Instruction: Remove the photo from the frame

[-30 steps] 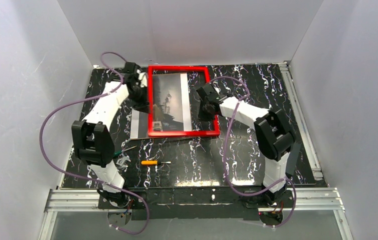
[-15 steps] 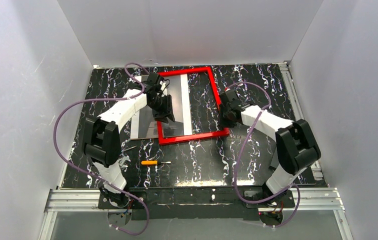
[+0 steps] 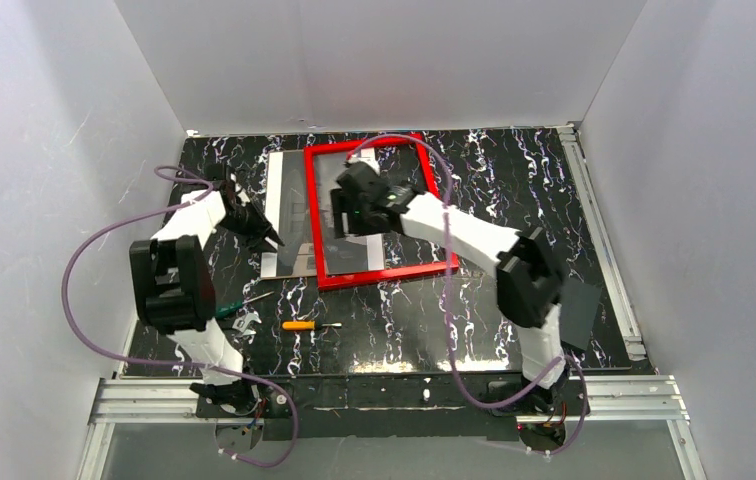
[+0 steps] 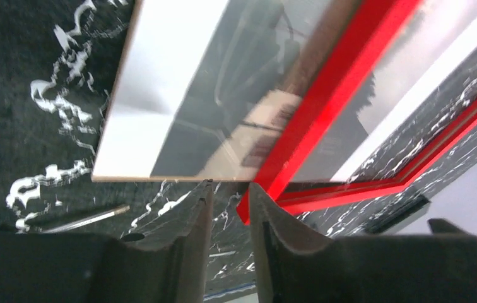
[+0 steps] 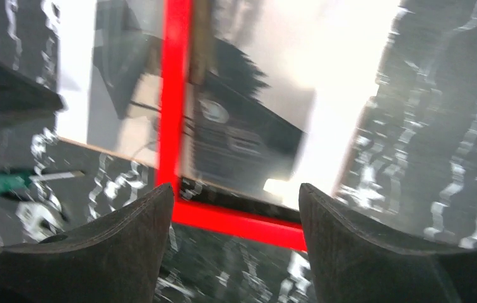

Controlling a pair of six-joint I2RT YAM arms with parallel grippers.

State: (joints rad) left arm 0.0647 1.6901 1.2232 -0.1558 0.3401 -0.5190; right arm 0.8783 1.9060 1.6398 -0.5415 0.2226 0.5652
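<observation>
The photo (image 3: 289,200) lay flat on the black marbled worktop (image 3: 514,180), not clear of the frame (image 3: 384,272). The red frame sat skewed on top of it, its left rail crossing the print lengthwise. One white strip and part of the grey scene stuck out to the left of that rail, while the rest showed through the frame's opening.

The left pincer (image 3: 272,242) hung low just off the photo's near left corner. In the left wrist view its fingers (image 4: 192,233) were only barely parted and grasped nothing, with the print's near edge and the frame's corner just beyond the tips.

The right pincer (image 3: 344,218) reached over the frame's opening from the right. In its own wrist view its fingers (image 5: 154,240) were spread wide and released, holding nothing, above the frame's near left corner and the print beneath.

Nearer the arm bases lay an orange-handled screwdriver (image 3: 299,325), a green-handled tool (image 3: 229,308) and a small metal spanner (image 3: 246,322), all well apart from the frame
</observation>
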